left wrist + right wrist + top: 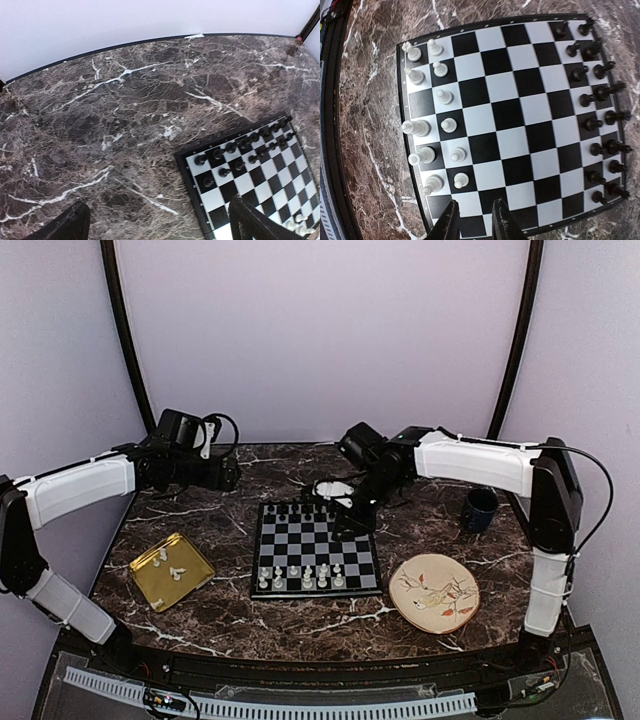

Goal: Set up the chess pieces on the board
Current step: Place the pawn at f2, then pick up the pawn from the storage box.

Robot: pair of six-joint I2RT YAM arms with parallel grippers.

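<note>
The board [318,545] lies mid-counter. The white chess pieces [300,577] stand in two rows along its near edge, and the black chessmen [305,510] along its far edge. A few more white pieces lie in the gold tray [165,592] by the counter's near left corner. The right gripper [474,212] hangs over the board's right side, fingers slightly apart, nothing between them. The left gripper [159,212] hovers over the counter's far left, spread wide and empty.
</note>
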